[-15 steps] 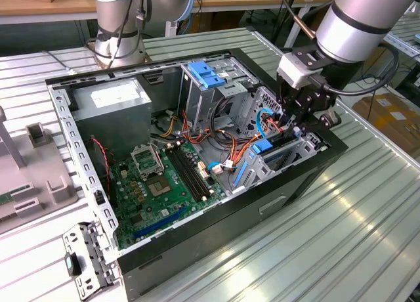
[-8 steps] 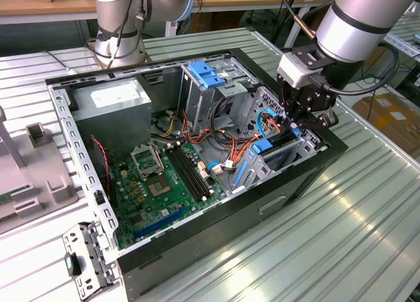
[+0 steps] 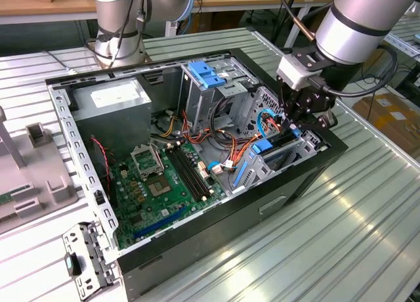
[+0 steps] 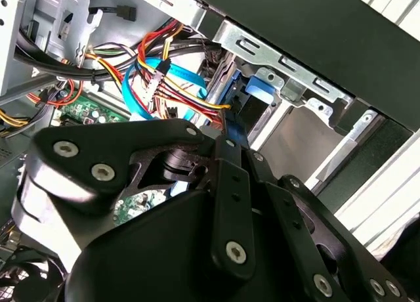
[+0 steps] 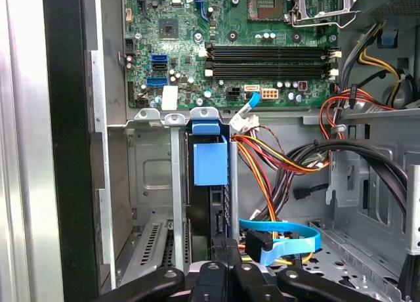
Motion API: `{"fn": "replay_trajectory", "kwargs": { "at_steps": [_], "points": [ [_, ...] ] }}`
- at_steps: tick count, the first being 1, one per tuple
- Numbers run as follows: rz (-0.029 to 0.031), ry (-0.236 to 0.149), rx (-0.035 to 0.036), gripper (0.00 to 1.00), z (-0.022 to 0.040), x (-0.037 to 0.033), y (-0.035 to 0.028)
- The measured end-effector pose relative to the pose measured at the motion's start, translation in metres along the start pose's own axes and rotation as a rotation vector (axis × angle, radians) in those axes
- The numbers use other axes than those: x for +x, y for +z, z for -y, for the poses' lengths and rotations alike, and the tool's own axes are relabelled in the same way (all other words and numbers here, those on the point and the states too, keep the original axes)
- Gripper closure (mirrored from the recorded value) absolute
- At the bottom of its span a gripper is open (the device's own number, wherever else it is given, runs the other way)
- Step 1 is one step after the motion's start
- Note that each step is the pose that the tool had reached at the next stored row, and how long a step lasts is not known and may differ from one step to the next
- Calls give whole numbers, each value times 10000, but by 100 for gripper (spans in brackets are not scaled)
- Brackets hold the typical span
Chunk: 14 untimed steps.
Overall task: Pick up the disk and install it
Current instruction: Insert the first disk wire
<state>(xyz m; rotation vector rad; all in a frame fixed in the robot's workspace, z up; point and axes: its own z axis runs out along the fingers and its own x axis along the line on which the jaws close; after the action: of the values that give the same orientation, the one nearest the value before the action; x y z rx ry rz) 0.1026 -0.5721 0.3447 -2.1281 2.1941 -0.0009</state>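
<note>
The hand (image 3: 303, 115) is shut above the disk (image 5: 211, 184), which stands on edge just below it, partly down in the drive bay (image 5: 164, 177). If it tilts, I reckon its blue rails could jam, or snag the cables (image 5: 275, 161) beside the hand.

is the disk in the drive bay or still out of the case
In. The disk stands on edge between the metal walls of the bay inside the case, blue rail showing, with the hand right at its end.
</note>
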Motion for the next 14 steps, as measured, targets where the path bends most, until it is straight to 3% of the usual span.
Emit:
{"fn": "replay_trajectory", "kwargs": {
  "at_steps": [7,14],
  "points": [
    [9,0,-13,89,14,7,-2],
    [2,1,-20,89,118,3,-6]
  ]
}}
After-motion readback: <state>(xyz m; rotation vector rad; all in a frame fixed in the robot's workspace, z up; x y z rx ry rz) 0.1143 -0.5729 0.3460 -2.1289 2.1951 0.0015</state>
